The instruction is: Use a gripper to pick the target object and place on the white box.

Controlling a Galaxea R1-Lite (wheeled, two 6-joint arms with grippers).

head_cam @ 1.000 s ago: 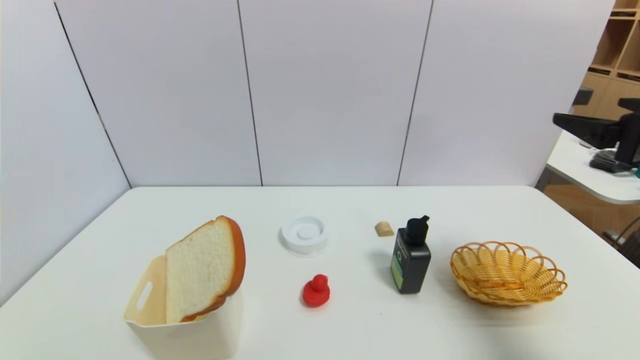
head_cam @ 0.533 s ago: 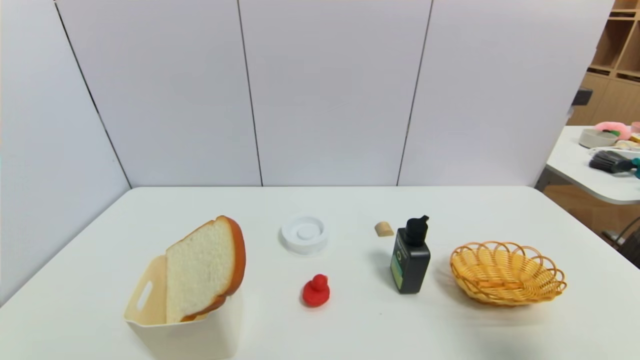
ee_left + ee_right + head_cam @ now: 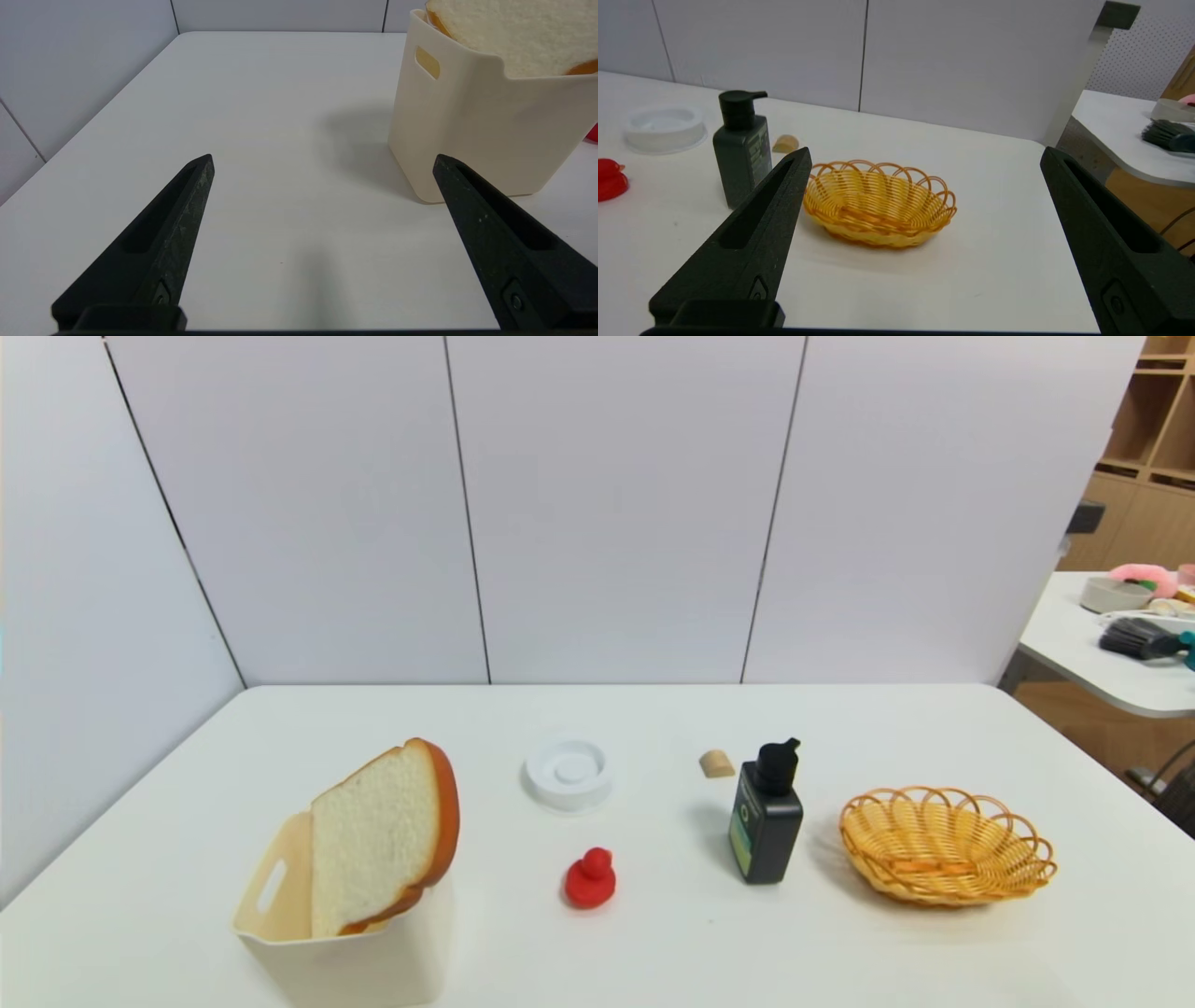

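The thick slice of white toast with orange-brown crust (image 3: 383, 835) is standing tilted inside the cream-white plastic bin (image 3: 345, 961), sticking out above its rim, on the white desk (image 3: 653, 943). The left tool (image 3: 322, 161) and right tool (image 3: 924, 154) are both hovering low with fingers spread wide apart, gripping nothing

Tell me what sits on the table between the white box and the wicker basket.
In the head view, between the white box and wicker basket sit a red duck toy and a black pump bottle.
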